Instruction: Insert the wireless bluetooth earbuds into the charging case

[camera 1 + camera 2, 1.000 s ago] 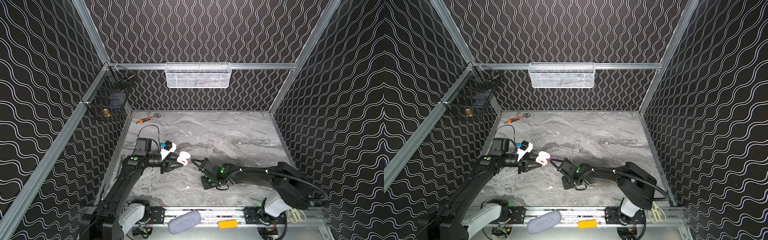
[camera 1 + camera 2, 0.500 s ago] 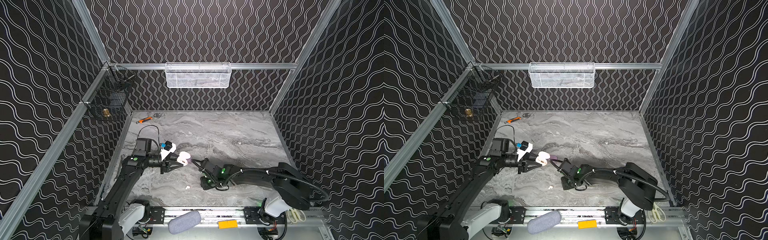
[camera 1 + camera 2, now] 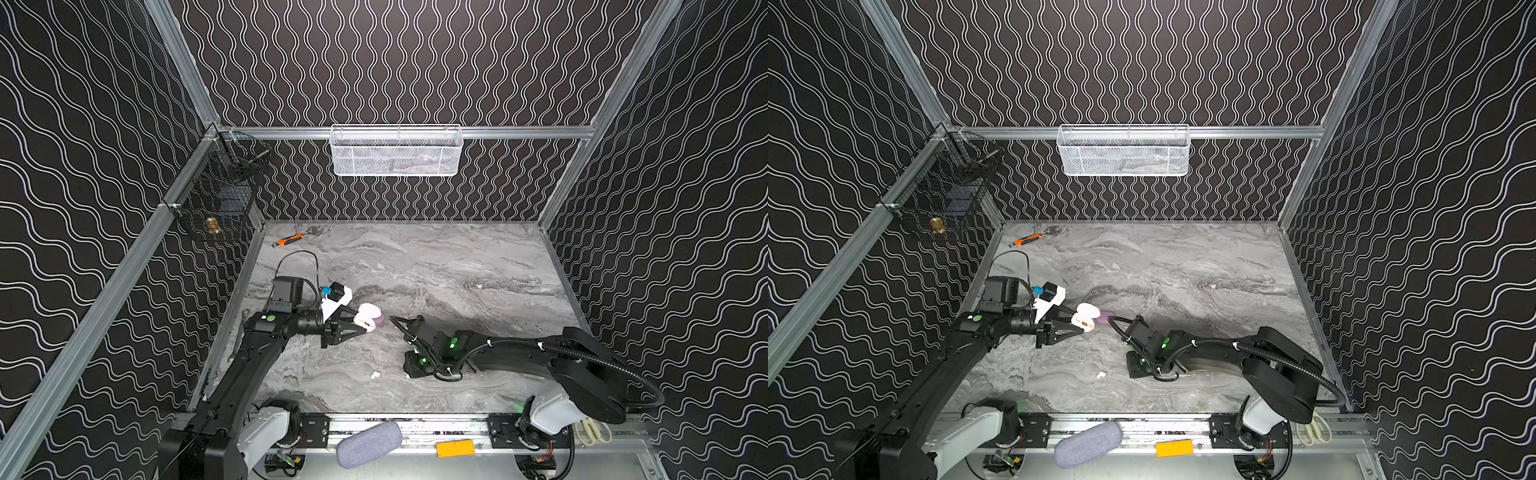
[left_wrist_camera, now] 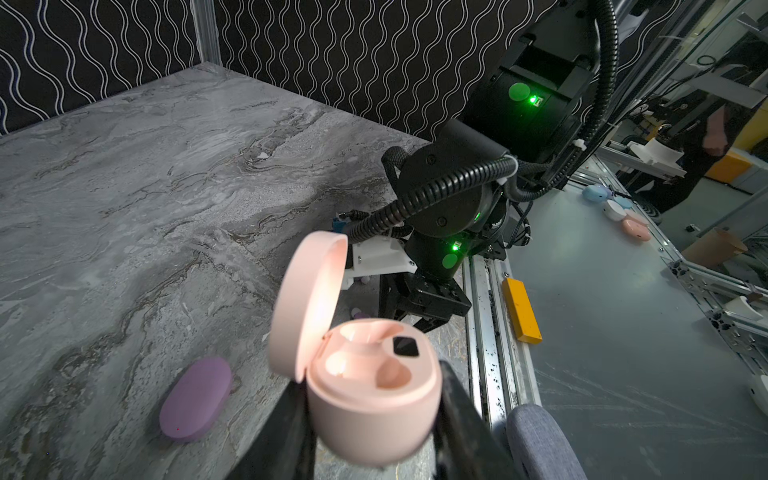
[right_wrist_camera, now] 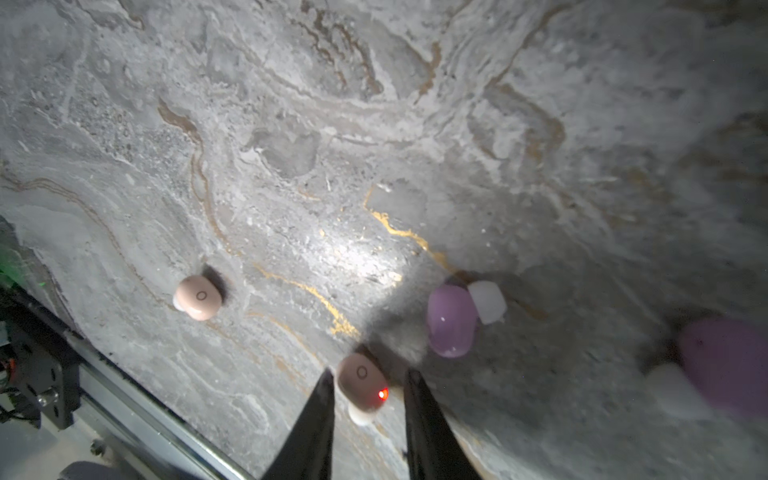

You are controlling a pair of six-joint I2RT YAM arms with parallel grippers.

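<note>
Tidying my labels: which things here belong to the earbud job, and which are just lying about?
Job: pink case, open, in left gripper; purple case; cream buds; lilac buds; right gripper, astride one cream bud.
Lying about: orange tool; white basket; black basket; grey pouch; yellow block; scissors.

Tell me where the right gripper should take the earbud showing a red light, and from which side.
Probably best to pinch the rounded body of the earbud across its short width, coming from above. It lies flat on the table, ring mark up, and the right gripper has an open finger on either side.
</note>
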